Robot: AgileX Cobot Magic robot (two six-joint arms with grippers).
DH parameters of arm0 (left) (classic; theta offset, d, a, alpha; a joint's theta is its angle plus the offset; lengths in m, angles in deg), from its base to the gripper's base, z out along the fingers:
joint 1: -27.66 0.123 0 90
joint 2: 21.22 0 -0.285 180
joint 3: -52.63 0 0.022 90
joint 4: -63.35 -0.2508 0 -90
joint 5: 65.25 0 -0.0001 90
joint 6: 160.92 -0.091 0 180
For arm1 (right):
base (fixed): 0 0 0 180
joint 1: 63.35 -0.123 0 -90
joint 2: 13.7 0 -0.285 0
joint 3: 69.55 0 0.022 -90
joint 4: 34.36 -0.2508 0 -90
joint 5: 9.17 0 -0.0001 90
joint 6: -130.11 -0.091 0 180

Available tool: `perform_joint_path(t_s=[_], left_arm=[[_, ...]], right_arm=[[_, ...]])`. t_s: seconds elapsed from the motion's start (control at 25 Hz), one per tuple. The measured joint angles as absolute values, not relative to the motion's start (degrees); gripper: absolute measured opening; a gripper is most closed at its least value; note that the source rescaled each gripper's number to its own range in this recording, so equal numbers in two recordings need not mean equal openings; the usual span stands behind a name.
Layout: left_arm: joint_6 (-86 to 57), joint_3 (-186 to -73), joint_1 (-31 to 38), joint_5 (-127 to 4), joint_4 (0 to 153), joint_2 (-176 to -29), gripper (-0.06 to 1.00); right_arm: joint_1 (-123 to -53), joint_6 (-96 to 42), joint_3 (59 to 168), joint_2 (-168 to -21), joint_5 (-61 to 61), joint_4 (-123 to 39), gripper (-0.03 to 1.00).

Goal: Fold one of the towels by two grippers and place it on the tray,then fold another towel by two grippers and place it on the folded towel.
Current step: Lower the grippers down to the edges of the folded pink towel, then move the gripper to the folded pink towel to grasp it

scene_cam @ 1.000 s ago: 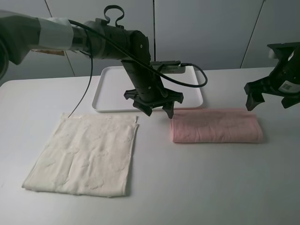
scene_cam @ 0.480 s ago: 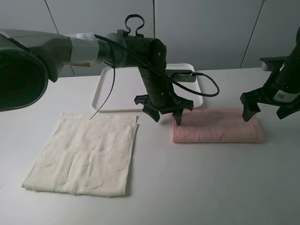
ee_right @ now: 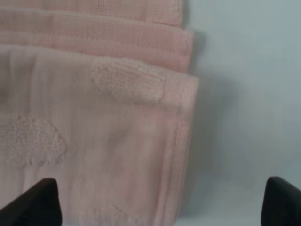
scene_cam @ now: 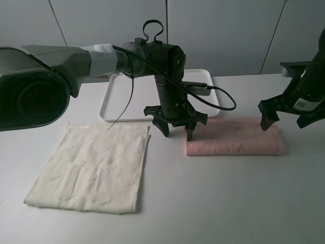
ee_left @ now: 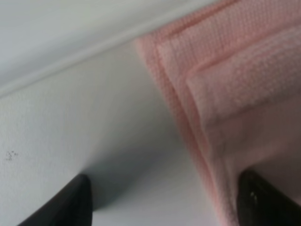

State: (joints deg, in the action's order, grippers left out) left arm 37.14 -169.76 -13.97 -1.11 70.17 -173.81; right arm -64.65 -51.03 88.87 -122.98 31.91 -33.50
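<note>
Two towels lie on the white worktop (scene_cam: 213, 203). We note the pale pink terry cloth towel (scene_cam: 233, 136) folded into a long layered strip, lying just in front of the flat white rectangular plastic tray (scene_cam: 114, 104), on the worktop and not on the tray. Left tool (scene_cam: 177, 134) hangs low over the strip's left end, fingers spread wide: one finger over bare worktop, the other over the pink cloth. Right tool (scene_cam: 286, 122) stands the same way at the strip's right end, fingers apart, one over cloth and one over worktop. Neither holds anything. We cannot tell whether the fingertips touch down. The cream, off-white terry cloth towel (scene_cam: 94, 165) is spread flat to the left, well apart from the pink one.
</note>
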Motion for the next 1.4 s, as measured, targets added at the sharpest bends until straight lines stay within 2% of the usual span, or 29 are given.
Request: perform_joint_path(t_s=[0.28, 1.4], left_arm=[[37.9, -170.0, -14.0, -0.1, 69.9, -173.9, 0.82], [39.0, -170.1, -14.0, 2.7, 67.4, -173.9, 0.82]], right_arm=[[-64.6, -49.6, 89.7, -124.5, 32.8, -35.0, 0.89], [-64.6, -52.1, 94.1, -135.1, 33.0, -34.1, 0.89]])
